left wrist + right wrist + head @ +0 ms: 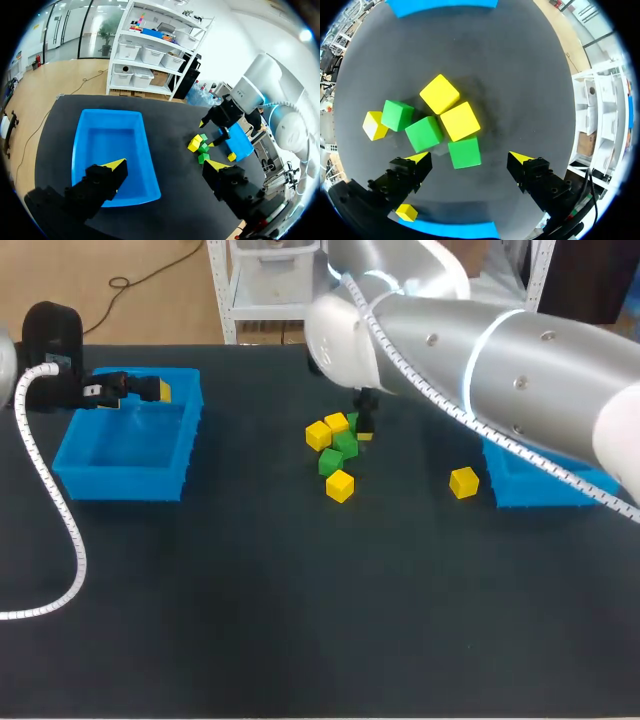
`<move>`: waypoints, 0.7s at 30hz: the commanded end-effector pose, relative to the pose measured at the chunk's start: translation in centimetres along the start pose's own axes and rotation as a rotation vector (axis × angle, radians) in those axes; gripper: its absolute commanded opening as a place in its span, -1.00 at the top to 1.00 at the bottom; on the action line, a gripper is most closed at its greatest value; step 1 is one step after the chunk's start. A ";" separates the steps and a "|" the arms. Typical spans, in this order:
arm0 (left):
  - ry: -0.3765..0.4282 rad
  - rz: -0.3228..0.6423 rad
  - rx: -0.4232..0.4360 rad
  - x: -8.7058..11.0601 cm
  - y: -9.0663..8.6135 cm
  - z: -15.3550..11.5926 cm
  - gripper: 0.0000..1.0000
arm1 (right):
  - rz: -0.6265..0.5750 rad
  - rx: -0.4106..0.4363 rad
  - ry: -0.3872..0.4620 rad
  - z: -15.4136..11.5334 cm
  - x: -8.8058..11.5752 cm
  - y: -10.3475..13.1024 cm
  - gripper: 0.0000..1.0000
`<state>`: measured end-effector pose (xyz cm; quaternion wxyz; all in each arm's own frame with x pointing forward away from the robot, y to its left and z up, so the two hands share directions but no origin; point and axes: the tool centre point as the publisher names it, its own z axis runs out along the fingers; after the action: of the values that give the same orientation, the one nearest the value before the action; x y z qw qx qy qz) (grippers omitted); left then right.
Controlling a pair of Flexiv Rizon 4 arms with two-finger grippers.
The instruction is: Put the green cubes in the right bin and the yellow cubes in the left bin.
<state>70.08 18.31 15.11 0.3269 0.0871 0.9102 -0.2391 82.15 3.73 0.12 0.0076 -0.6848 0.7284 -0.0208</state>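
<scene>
Head view: dark matte table (250, 620). The blue left bin (120, 480) sits at the table's left, with the left gripper (150, 390) over its far edge. The blue right bin (530, 490) sits at the table's right, largely hidden by the right arm (500, 360), which crosses above it toward the middle. The right gripper (365, 426) is at the far side of the cube cluster (335, 445), yellow and green cubes packed together mid-table. A stray yellow cube (340, 485) sits just at the cluster's near side. A lone yellow cube (463, 482) rests on the table just beside the right bin, outside it.

Left wrist view: the left gripper (165, 167) is released, fingers spread with nothing between them. The left bin (110, 137) lies under and ahead of it, its long axis running straight ahead. The cluster and the right bin (239, 142) are off beside it, well apart.

Right wrist view: the right gripper (469, 159) is spread wide and grasps nothing. A green cube (465, 152) lies flat between the fingertips, touching neither, its faces turned slightly off the finger line. Just ahead a tilted yellow cube (460, 121) and a second green cube (424, 133) crowd against it. Another yellow cube (439, 93) and a third green cube (397, 115) lie further ahead. The lone yellow cube (406, 212) shows beneath one finger, near the right bin's rim (452, 229).
</scene>
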 end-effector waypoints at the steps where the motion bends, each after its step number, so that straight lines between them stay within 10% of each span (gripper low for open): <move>1: -0.006 0.001 0.007 0.1 0.1 0.0 -1.00 | 0.002 0.010 0.005 0.4 -0.2 -0.1 -1.00; 14: -0.006 0.001 0.007 0.1 0.1 0.0 -1.00 | 0.006 0.055 0.009 1.2 -0.7 -0.3 -0.91; 15: -0.006 0.001 0.007 0.1 0.1 0.0 -1.00 | 0.011 0.060 0.011 1.3 -0.8 -0.3 0.06; 17: -0.006 0.001 0.007 0.1 0.1 0.0 -1.00 | 0.021 0.056 0.012 1.4 -0.7 -0.2 1.00; 21: -0.006 0.001 0.007 0.1 0.1 0.0 -1.00 | 0.045 0.055 0.014 1.2 -0.6 -0.3 1.00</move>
<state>70.08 18.31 15.11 0.3269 0.0871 0.9102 -0.2391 83.02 4.61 -1.30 0.0163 -0.6687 0.7421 -0.0435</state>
